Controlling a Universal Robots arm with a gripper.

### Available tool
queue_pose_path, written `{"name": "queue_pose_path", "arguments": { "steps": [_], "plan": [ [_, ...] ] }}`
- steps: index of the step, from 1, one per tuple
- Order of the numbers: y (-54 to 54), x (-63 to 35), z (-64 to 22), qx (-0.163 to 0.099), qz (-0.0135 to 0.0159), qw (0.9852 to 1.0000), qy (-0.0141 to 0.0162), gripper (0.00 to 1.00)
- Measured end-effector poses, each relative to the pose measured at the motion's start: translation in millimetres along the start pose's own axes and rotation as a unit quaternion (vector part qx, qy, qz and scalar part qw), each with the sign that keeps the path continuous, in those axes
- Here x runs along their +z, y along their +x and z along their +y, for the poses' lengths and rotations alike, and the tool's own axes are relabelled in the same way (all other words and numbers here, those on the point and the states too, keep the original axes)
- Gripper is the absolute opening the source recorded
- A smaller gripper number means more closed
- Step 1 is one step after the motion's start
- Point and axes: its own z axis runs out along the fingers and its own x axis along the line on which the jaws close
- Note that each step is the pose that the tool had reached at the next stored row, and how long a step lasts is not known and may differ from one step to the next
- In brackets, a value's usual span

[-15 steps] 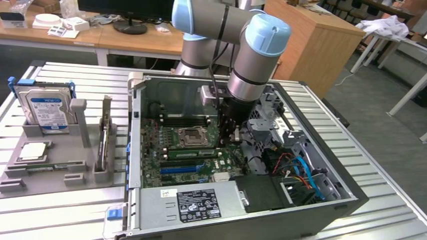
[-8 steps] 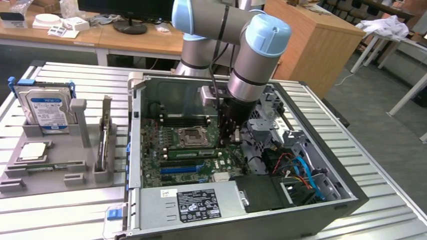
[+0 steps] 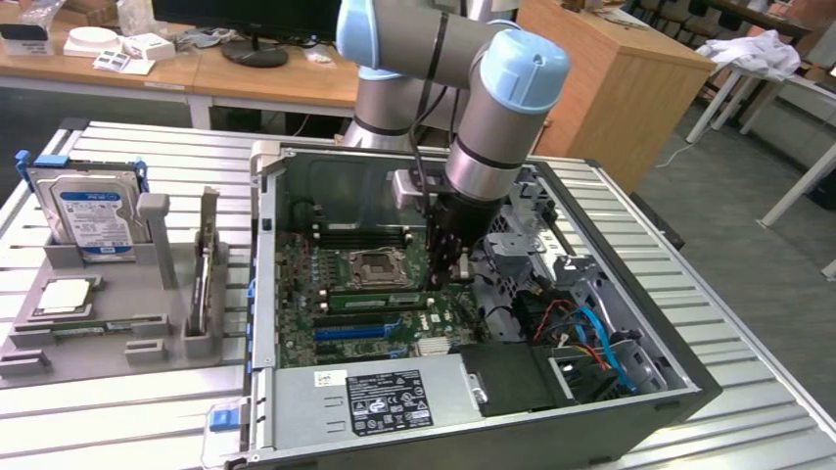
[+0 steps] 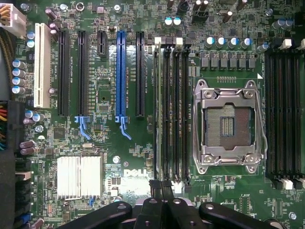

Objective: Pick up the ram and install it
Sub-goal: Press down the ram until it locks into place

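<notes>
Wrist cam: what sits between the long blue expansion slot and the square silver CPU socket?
Wrist view: between long blue expansion slot and square silver CPU socket lie one long black expansion slot, then four black memory slots.

A ribbed metal surface [image 3: 117, 411] carries an open computer case [image 3: 627, 411]; toward the exterior view's left, a grey holder rack [image 3: 98, 328] rests on it, well apart from nothing, just beside the case.

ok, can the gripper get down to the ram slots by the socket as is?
Probably yes. The gripper, shut, hangs right over the slots inside the open case; nothing lies between them, and the socket beside them is empty.
</notes>
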Motion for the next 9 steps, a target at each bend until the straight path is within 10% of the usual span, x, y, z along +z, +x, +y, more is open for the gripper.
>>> {"name": "queue_pose_path", "arguments": {
  "steps": [9],
  "plan": [
    [0.0,1.3,-0.1,0.000,-0.0001,1.0000,0.0000,0.11]
  ]
}}
